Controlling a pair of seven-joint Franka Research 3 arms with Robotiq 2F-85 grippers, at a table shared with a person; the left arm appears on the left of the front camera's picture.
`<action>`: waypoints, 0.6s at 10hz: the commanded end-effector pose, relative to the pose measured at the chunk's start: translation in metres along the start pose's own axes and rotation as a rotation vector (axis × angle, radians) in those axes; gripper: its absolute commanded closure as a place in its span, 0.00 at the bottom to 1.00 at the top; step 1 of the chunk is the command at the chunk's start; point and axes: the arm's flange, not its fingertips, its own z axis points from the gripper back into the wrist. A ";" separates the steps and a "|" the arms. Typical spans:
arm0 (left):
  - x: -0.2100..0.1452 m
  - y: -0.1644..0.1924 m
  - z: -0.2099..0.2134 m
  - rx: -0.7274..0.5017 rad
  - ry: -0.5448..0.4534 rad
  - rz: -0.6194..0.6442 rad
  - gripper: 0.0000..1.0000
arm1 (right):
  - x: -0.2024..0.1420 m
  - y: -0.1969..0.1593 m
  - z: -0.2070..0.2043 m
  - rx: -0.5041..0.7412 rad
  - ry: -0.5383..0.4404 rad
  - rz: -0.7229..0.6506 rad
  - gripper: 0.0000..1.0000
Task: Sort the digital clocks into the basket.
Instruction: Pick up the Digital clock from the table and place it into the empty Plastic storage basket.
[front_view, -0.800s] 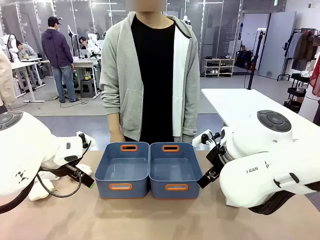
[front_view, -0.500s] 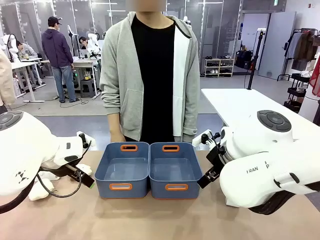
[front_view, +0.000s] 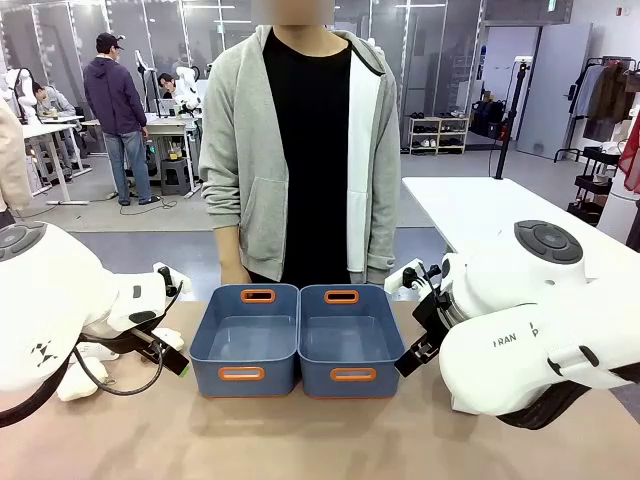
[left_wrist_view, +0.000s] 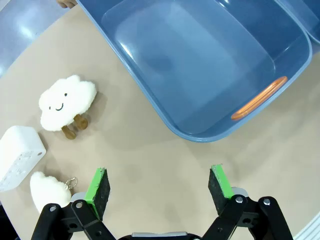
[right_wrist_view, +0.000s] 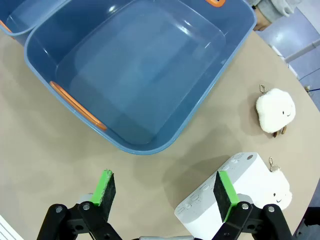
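Both gape wide, empty: left gripper (left_wrist_view: 160, 185) has a digital clock (left_wrist_view: 17, 157) outside its left finger, right gripper (right_wrist_view: 162, 192) a second clock (right_wrist_view: 245, 175) seemingly under its right finger, a basket (left_wrist_view: 200, 65) ahead of each.

Bright, even light falls from overhead, and the whole room reads clearly. Shadows on the counter (front_view: 300, 430) are soft and short; in the right wrist view a faint grey one lies beside the digital clock (right_wrist_view: 245, 172). Small white glints sit on the glossy inside of the blue basket (right_wrist_view: 140, 80). Both wrist views bend straight basket rims into curves. The front view is sharp.
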 end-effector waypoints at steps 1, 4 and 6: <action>0.018 0.012 0.014 0.052 0.038 -0.014 0.00 | 0.000 0.000 0.000 0.000 0.000 0.000 0.00; 0.042 0.037 0.052 -0.146 0.045 -0.003 0.00 | 0.037 -0.026 0.042 0.133 -0.004 -0.051 0.00; 0.037 0.047 0.073 -0.316 0.048 0.041 0.00 | 0.037 -0.041 0.061 0.314 0.012 -0.136 0.00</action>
